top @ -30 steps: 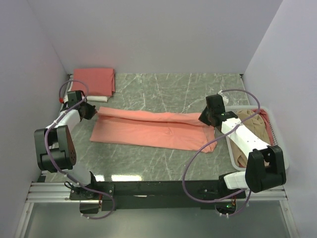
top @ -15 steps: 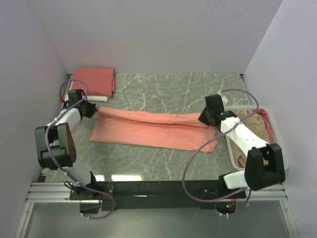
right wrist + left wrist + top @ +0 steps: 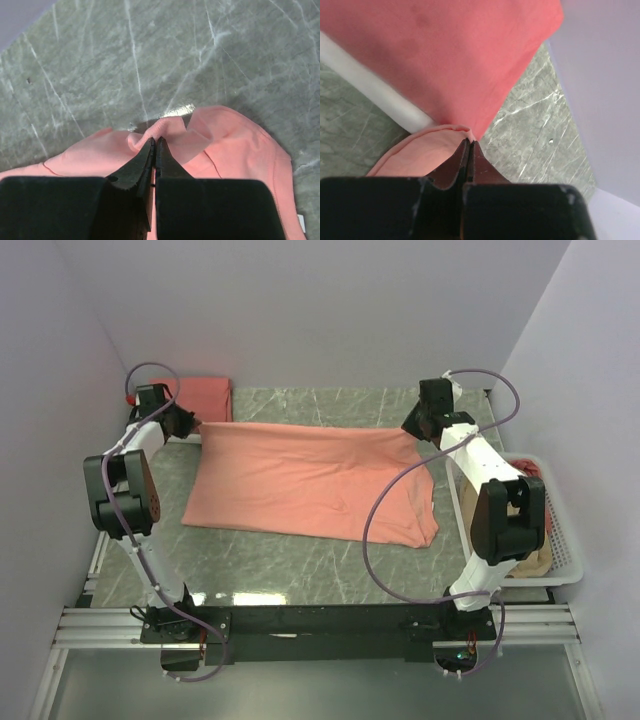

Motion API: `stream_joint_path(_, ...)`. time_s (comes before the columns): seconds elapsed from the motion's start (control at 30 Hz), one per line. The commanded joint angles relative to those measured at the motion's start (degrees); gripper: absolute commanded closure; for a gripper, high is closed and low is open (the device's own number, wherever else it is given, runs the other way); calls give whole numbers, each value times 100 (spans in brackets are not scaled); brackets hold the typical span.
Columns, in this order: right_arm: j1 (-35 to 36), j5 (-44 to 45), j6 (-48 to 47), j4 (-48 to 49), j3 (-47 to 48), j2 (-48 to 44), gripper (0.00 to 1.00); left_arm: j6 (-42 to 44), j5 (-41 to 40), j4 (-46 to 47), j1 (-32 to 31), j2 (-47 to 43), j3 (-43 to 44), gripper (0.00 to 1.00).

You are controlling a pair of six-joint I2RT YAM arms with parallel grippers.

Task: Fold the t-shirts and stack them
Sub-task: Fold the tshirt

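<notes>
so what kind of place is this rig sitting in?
Probably a lab robot cell, not a home: plain panel walls box in a marble-pattern tabletop, a metal mounting rail runs along its near edge, and the salmon t-shirt and white basket look staged.

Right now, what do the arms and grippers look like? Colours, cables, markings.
Both the left arm and right arm have white links between black joint housings. A thin purple cable loops along each. The left gripper and right gripper are black, with flat fingers tapering to a wedge. A small red mark sits by the left wrist; no lettering visible.
</notes>
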Motion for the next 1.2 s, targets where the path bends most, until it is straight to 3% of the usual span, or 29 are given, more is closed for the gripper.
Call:
stream_joint_path(0.0,-87,23,-99,-65,269,47,100,203,199,44,15,98,367,99)
stream_joint_path(0.23,-78,-3,-64,76,-231,-102,100,159,401,316,15,2,87,99)
stream_joint_path(0.7,106,110,164,340,-1725,-955,100,-43,225,739,33,-930,-1609,99)
stream_joint_path(1.17,370,286,314,454,-2455,-1509,100,-157,-205,563,156,-1853,-2506,99)
